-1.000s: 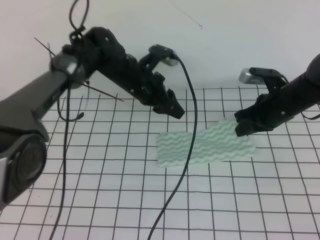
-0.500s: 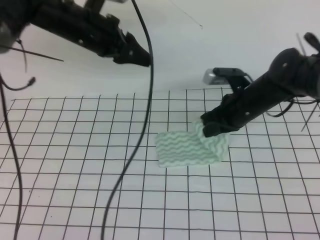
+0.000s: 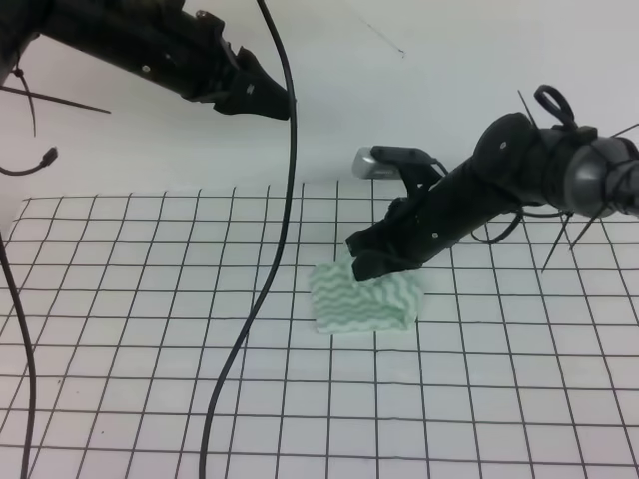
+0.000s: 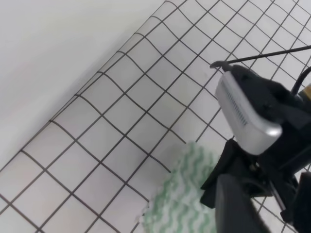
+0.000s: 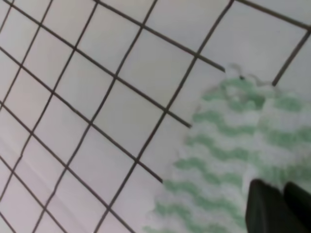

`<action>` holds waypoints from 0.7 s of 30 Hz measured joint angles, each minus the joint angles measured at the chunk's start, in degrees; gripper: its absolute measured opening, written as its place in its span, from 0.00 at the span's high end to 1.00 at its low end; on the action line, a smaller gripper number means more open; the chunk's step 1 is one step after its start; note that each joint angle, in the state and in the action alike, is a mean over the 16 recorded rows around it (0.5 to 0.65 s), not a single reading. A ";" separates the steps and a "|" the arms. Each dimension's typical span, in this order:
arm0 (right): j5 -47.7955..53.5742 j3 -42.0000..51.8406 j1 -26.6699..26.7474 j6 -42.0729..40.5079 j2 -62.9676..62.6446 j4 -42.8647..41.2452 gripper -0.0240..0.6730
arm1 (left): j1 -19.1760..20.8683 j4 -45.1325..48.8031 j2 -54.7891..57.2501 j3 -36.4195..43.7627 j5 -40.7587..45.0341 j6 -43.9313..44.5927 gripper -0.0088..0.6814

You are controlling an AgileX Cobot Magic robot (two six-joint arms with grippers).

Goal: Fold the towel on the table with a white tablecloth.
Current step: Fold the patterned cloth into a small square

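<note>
Towel: the towel (image 3: 365, 300) lies near the middle of the white tablecloth (image 3: 150, 329), doubled over on itself, so that it covers only about two grid squares across; its right side is the rounded fold edge, its left edge is wavy and flat on the cloth.

Right gripper: the right gripper (image 3: 361, 261) is low over the towel's upper edge, at its far side, reaching in from the right. In the right wrist view the two dark fingertips (image 5: 265, 208) sit close together, pressed against the striped cloth — they appear pinched on the top layer, though the contact itself is at the frame's corner and blurred.

Towel relative to right gripper: the cloth spreads above and to the left of the fingertips in the wrist view; in the high view it lies just under and slightly toward the camera from the gripper tip, touching it.

Left gripper: the left gripper (image 3: 275, 101) is raised high at the upper left, well apart from the towel, and holds nothing. Its fingers come to a narrow point in the high view; whether a small gap remains I cannot tell.

Left wrist view: it looks down on the right arm's silver camera (image 4: 245, 110) and the towel's striped corner (image 4: 187, 191) beside it.

Table: the table (image 3: 519, 419) is covered by the gridded cloth to a pale wall (image 3: 449, 90) behind.

Cable: a black cable (image 3: 262, 289) hangs in front, crossing left of the towel.
</note>
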 joint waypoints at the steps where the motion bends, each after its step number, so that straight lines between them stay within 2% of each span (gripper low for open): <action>1: 0.16 -0.21 0.10 -0.24 0.28 0.59 0.88 | 0.00 0.01 0.00 0.00 0.00 -0.03 0.62; 13: 3.67 -1.09 0.20 -12.68 1.62 13.79 0.65 | 0.00 0.01 0.04 0.00 0.00 -0.02 0.62; 17: 4.71 -1.68 -0.30 -16.88 1.57 17.00 0.63 | 0.03 0.04 0.04 0.00 0.00 -0.01 0.62; 21: 5.22 -2.45 -1.51 -17.74 1.01 16.42 0.63 | 0.07 0.21 0.05 -0.01 -0.20 -0.05 0.62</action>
